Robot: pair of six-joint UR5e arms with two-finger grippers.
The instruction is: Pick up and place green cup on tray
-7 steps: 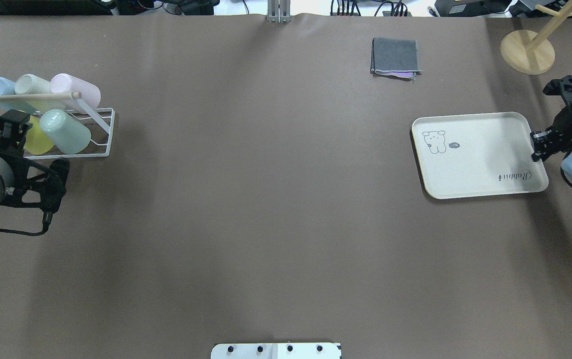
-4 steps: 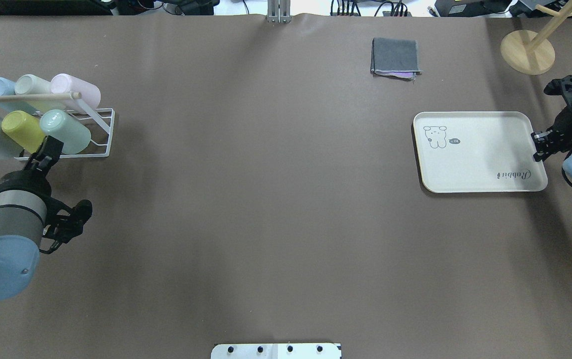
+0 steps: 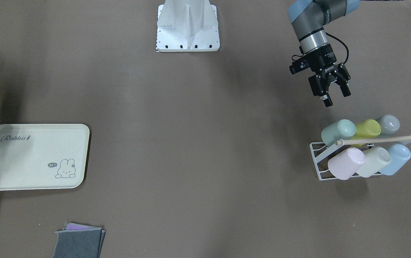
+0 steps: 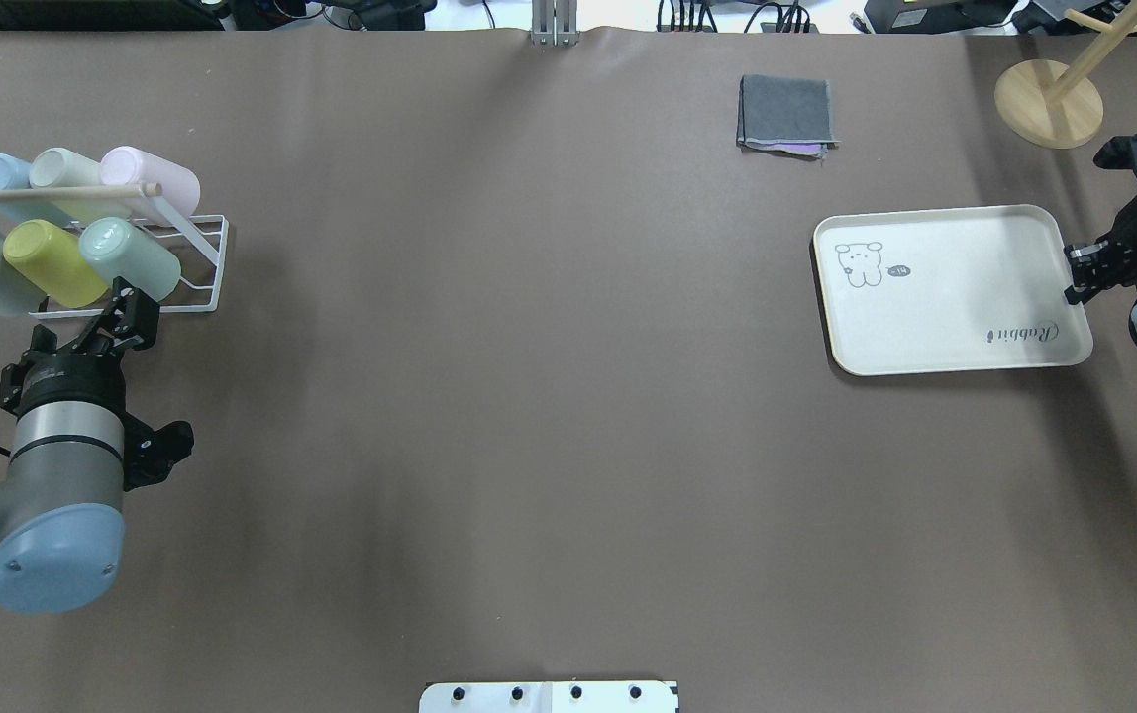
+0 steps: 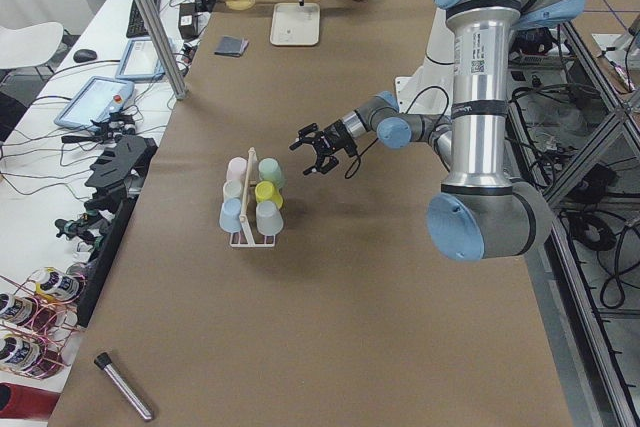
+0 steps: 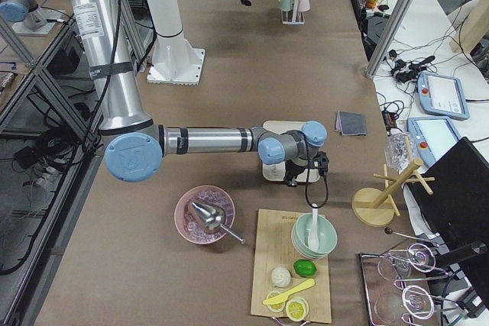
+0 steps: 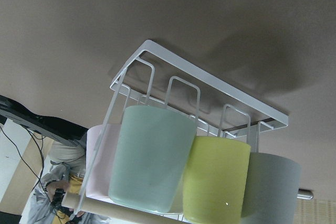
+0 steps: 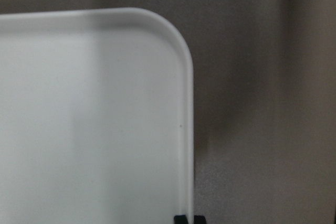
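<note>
My left jaws have swung round to face the rack (image 4: 215, 259) by the bench's left edge. They are spread, so the approach looks lined up. The green cup (image 4: 130, 259) lies tipped in its near row, just ahead of them, untouched. The right jaws pinch the tray (image 4: 945, 297) at its rim and have nudged it toward the far edge.

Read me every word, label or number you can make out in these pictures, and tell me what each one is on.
"Rabbit", in script, on the tray.
Speech bubble beside the rabbit drawing on the tray: too small to read for sure.
Sticker on the left arm: print too small to read.
</note>
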